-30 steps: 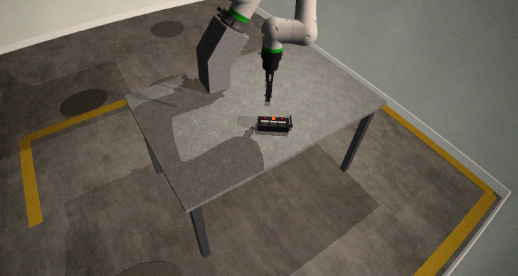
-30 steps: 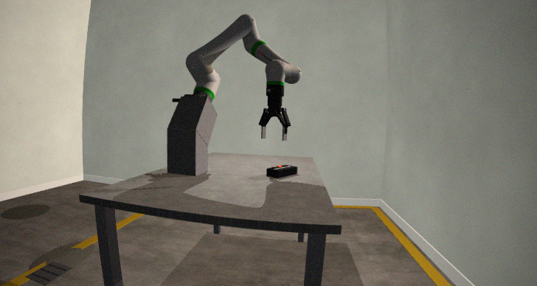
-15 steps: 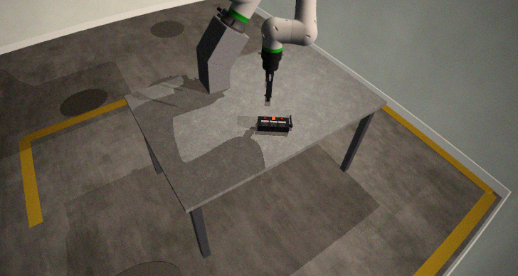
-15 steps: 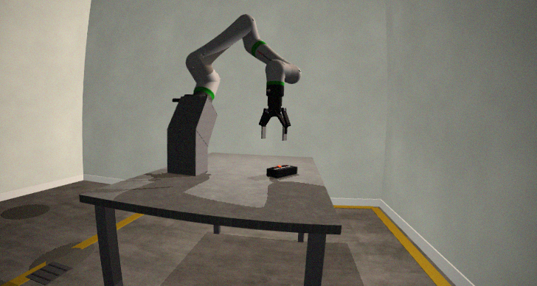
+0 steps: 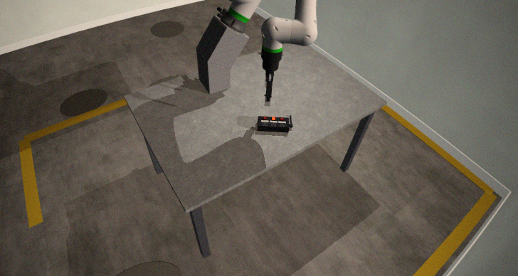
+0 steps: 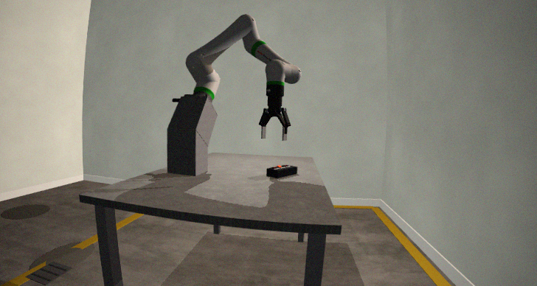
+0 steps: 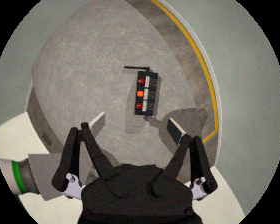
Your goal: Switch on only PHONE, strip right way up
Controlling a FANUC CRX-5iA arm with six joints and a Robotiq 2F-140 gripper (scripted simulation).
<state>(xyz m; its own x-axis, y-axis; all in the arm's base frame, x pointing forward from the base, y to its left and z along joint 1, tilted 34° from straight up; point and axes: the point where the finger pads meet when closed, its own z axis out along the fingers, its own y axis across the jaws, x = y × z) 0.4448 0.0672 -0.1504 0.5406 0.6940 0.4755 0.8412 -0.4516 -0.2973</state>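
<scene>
My gripper (image 6: 274, 137) hangs high above the table (image 6: 225, 194) with its fingers spread to full width and nothing between them. It touches nothing.

The strip (image 5: 275, 124) lies flat on the table, switch face up, near the table's middle and toward the edge far from my base (image 5: 217, 56). It is the right way up as it lies.

Governing relation: the strip is below my gripper and offset outward, away from the base. In the wrist view the strip (image 7: 144, 92) sits ahead of the fingertips, roughly centred between them, well apart from both.

Long axis: in the wrist view the strip runs fore and aft, at right angles to the line joining my two fingers. In the top view it runs nearly across the picture.

Switches: red marks (image 5: 273, 118) show on the upper face. Which of these belongs to PHONE I cannot tell; the labels are too small to read.

Judgement: the next move calls for travel outward and down. Spread fingers suit poorly for pressing one switch.
</scene>
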